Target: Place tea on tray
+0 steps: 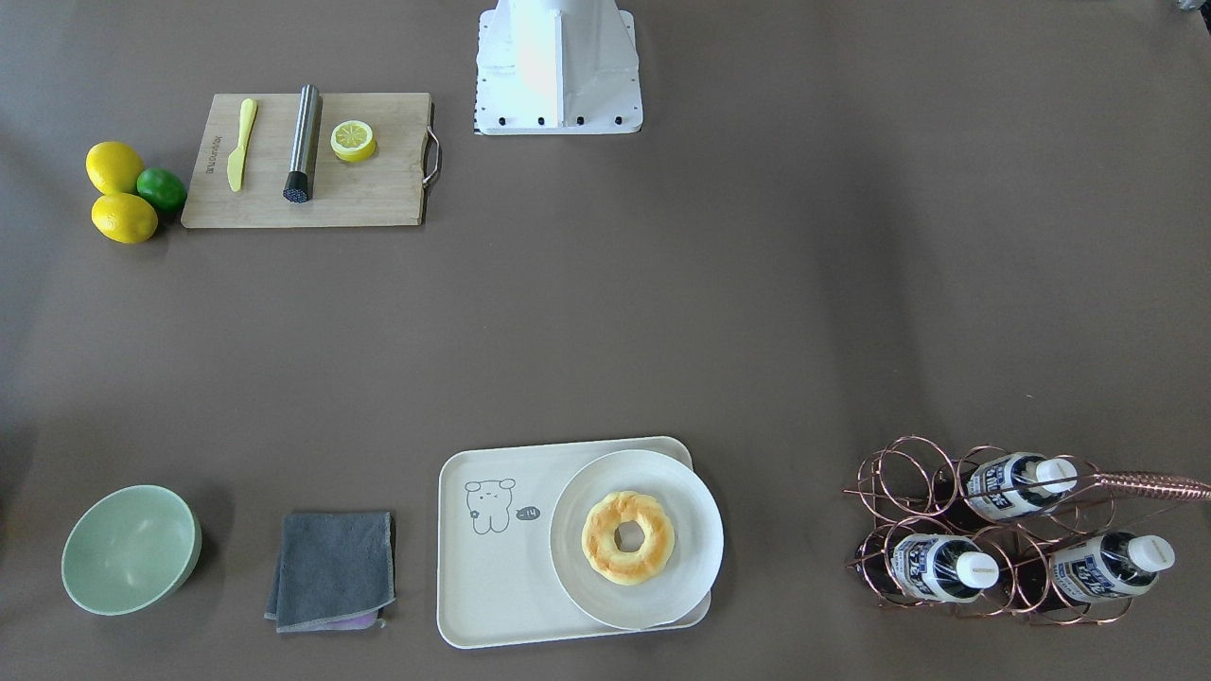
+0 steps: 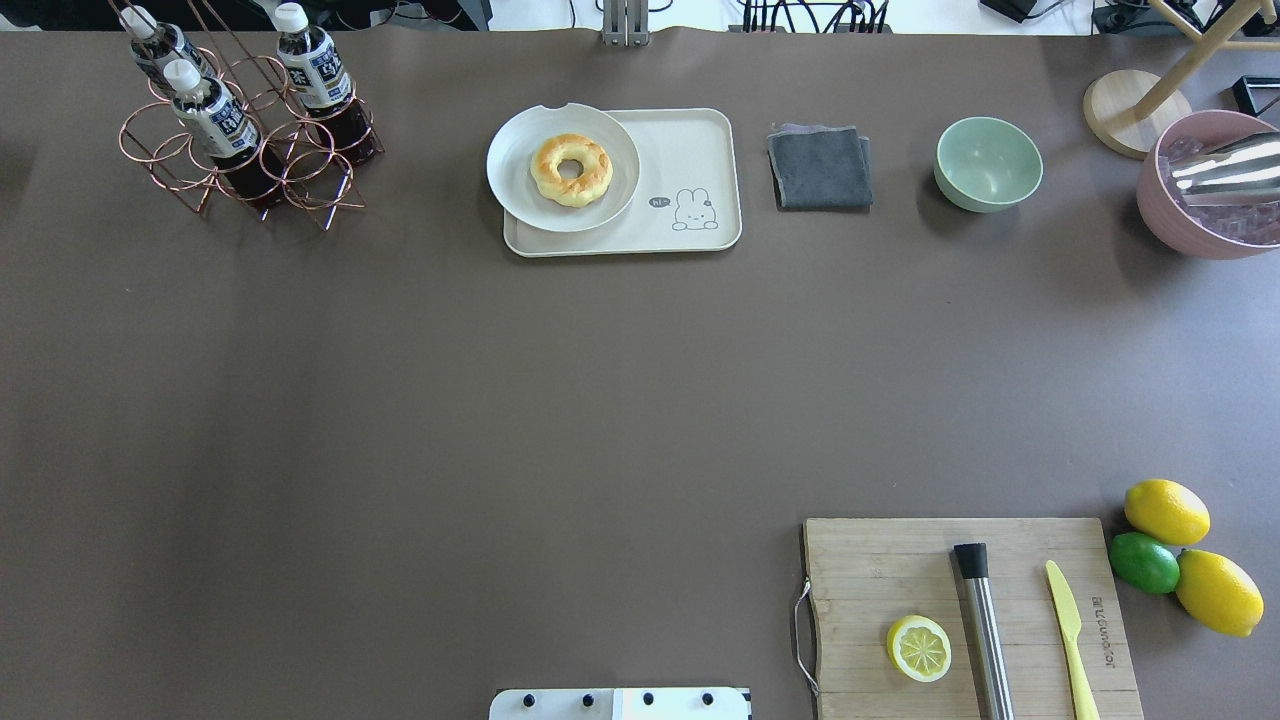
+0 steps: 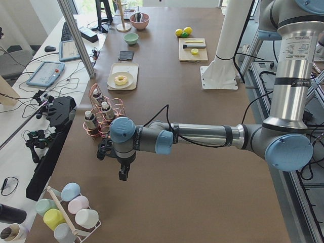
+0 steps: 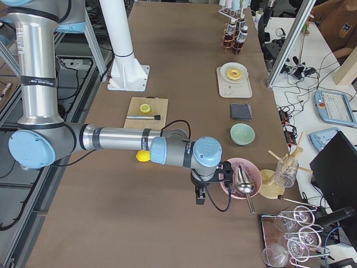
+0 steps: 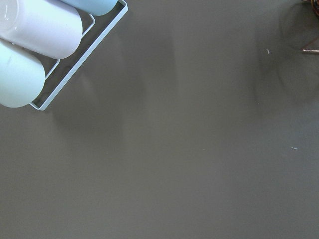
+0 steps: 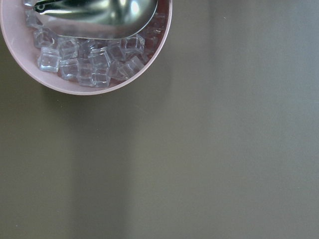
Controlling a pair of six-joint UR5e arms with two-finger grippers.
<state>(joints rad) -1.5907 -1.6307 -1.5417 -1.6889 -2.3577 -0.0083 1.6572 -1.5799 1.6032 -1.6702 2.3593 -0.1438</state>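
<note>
Three tea bottles [image 1: 1017, 485] with white caps lie in a copper wire rack [image 1: 908, 473] at the table's far left corner; in the overhead view the tea bottles [image 2: 215, 115] show at top left. The cream tray [image 1: 482, 605] with the bear drawing holds a white plate [image 1: 681, 492] with a doughnut; it also shows overhead [image 2: 700, 150]. My left gripper [image 3: 123, 174] hangs over bare table just short of the rack, seen only in the exterior left view. My right gripper [image 4: 201, 198] hangs beside a pink bowl. I cannot tell whether either is open or shut.
A grey cloth [image 2: 820, 168] and a green bowl [image 2: 988, 163] sit right of the tray. A pink bowl of ice [image 2: 1210, 190] with a metal scoop is at far right. A cutting board [image 2: 970, 610] holds a lemon half, muddler and knife, with lemons and a lime beside it. Pastel cups [image 5: 35, 30] stand in a rack.
</note>
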